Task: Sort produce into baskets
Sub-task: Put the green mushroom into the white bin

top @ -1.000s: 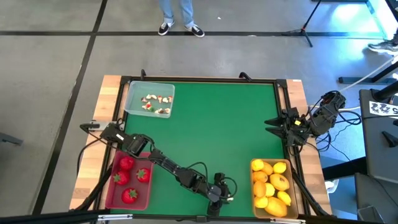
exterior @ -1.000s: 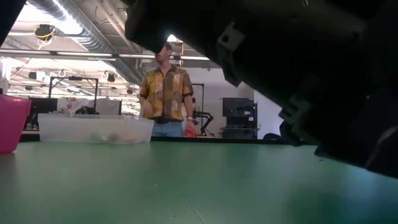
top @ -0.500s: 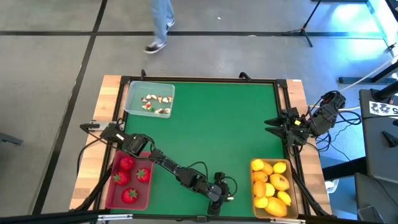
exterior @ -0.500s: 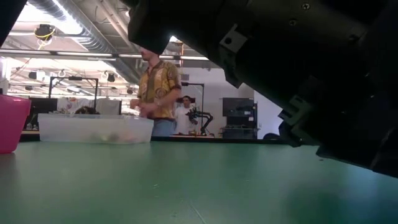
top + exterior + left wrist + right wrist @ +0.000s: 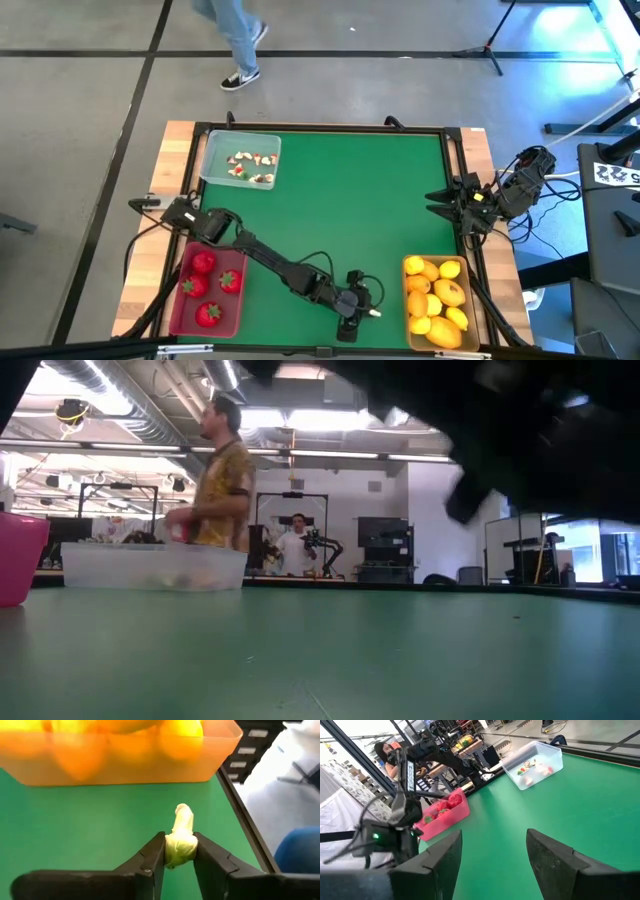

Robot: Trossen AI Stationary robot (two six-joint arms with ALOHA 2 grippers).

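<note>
My left gripper [image 5: 352, 318] sits low in the middle of the high view, near the table's [image 5: 340, 200] front edge, just left of the tan-yellow basket [image 5: 437, 300]. In my left wrist view it is clenched on a small pale yellow piece of produce [image 5: 181, 842], which sticks up between the 2 fingers [image 5: 150, 862]; what kind of fruit it is I can't quite make out at this angle. Beyond it the tan-yellow basket [image 5: 120, 757] stands close, filled with yellow lemons and larger orange fruits [image 5: 436, 297].

The pinkish-red basket [image 5: 205, 295] lies at the lower left of the high view, under my left arm, with 4 tomatoes [image 5: 203, 263] inside. The clear basket [image 5: 240, 160] is at the upper left of the table, holding tiny white-and-red bits [image 5: 250, 166].

My right gripper [image 5: 440, 203] waits at the right edge of the table, well apart from all 3 baskets, its fingers [image 5: 555, 857] spread and holding nothing.

A person [image 5: 215, 480] walks past behind the table in the low view.
</note>
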